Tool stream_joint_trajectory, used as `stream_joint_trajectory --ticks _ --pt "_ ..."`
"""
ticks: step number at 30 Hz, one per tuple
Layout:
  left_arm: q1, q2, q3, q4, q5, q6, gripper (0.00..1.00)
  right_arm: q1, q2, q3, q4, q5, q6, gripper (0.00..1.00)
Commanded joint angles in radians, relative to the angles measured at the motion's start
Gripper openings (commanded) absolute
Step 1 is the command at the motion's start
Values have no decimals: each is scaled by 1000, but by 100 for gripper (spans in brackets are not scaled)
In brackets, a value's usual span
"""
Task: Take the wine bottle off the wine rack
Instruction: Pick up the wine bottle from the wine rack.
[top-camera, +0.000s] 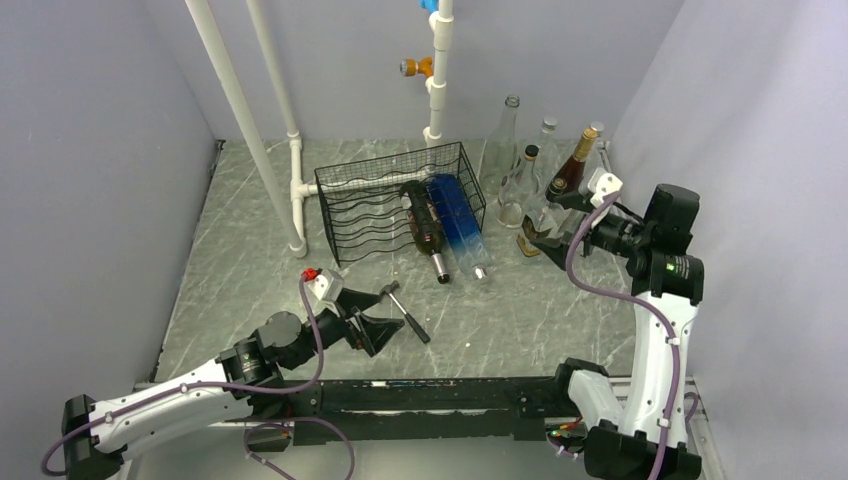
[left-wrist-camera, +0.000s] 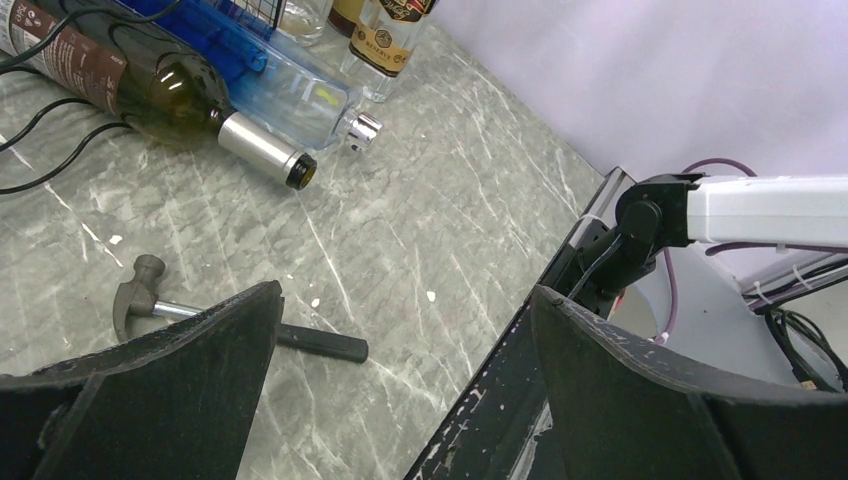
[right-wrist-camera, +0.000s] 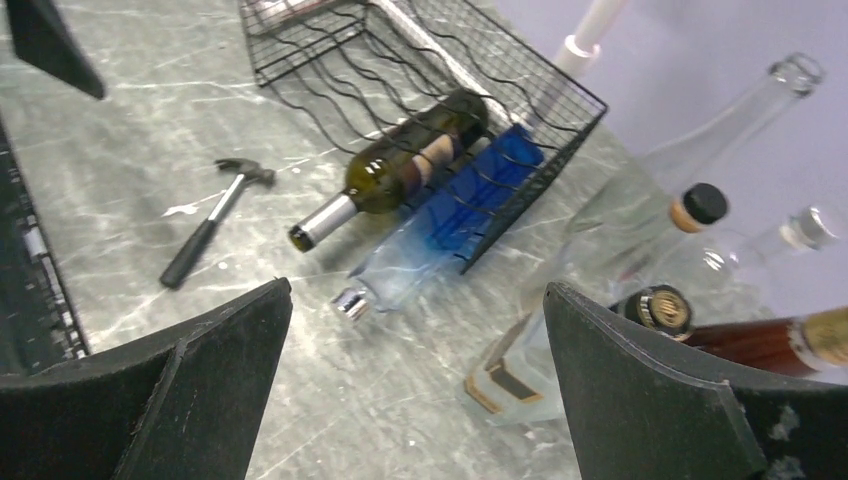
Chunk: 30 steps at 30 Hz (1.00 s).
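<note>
The black wire wine rack (top-camera: 365, 205) stands at the middle back of the table. In its right half lies a dark green wine bottle (top-camera: 424, 225) with a brown label, its silver-capped neck sticking out of the front. A blue-tinted clear bottle (top-camera: 458, 222) lies beside it on the right. My left gripper (top-camera: 372, 318) is open near the table's front, well short of the rack, with nothing between its fingers. My right gripper (top-camera: 548, 222) hovers open to the right of the rack. From the right wrist I see the wine bottle (right-wrist-camera: 400, 170) and the rack (right-wrist-camera: 560, 90). The left wrist view shows the bottle (left-wrist-camera: 150, 85).
A small hammer (top-camera: 405, 310) lies just beside my left gripper's fingers. Several upright glass bottles (top-camera: 545, 170) cluster at the back right, close to my right gripper. White pipes (top-camera: 250, 130) stand left of the rack. Grey walls close in on both sides.
</note>
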Motion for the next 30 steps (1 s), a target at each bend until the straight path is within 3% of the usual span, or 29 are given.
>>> stream_joint_trajectory --ticks 1,14,23,30 --pt "-4 -7 37 30 -24 -38 100 -3 -38 -4 -151 -133 -133 100" --pt "-4 100 90 32 -46 -67 100 -4 -104 -249 -152 -222 -220 100" --pt "-4 221 126 55 -181 -146 100 -10 -154 -355 72 -141 20 100" --pt "-1 307 190 16 -234 -156 100 -10 -170 -369 134 -89 94 100"
